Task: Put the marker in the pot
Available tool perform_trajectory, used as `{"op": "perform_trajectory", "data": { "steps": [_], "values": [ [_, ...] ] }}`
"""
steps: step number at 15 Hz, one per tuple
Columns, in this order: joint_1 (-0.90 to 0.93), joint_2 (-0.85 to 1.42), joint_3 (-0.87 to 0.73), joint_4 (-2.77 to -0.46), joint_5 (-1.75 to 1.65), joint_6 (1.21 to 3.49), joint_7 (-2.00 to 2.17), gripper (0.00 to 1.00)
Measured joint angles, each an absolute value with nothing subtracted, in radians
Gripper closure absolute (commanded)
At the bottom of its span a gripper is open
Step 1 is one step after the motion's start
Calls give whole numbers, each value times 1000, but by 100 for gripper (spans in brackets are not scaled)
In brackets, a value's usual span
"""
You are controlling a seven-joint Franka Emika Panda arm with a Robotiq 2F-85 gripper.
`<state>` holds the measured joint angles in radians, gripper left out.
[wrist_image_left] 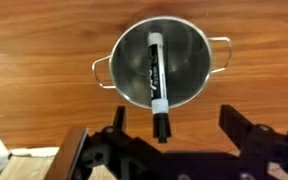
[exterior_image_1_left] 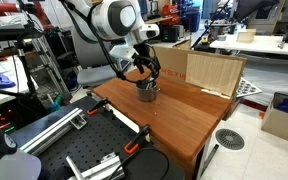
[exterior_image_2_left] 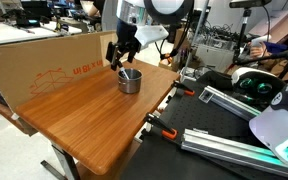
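Observation:
The small silvery pot (wrist_image_left: 189,60), with two wire handles, stands on the wooden table; it shows in both exterior views (exterior_image_1_left: 148,92) (exterior_image_2_left: 130,80). The black marker (wrist_image_left: 154,75), with a white label, lies slanted inside the pot, and its dark cap end sticks out over the near rim. My gripper (wrist_image_left: 174,125) hangs just above the pot with its fingers spread wide on either side of the marker's end, not touching it. It also shows in both exterior views (exterior_image_1_left: 144,73) (exterior_image_2_left: 122,56).
A large cardboard panel (exterior_image_1_left: 212,70) (exterior_image_2_left: 44,65) stands along the table's back edge, behind the pot. Silver rails with orange clamps (exterior_image_1_left: 134,147) lie along the table's side. A box (exterior_image_1_left: 284,118) sits on the floor.

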<state>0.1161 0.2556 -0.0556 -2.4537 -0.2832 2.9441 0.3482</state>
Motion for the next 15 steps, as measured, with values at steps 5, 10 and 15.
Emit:
{"op": "perform_trajectory", "data": {
  "steps": [5, 10, 15],
  "values": [
    [109, 166, -6, -2459, -110, 2821, 238, 0],
    [103, -11, 23, -2459, 27, 2551, 130, 0],
    [93, -141, 23, -2445, 41, 2331, 121, 0]
  ]
}}
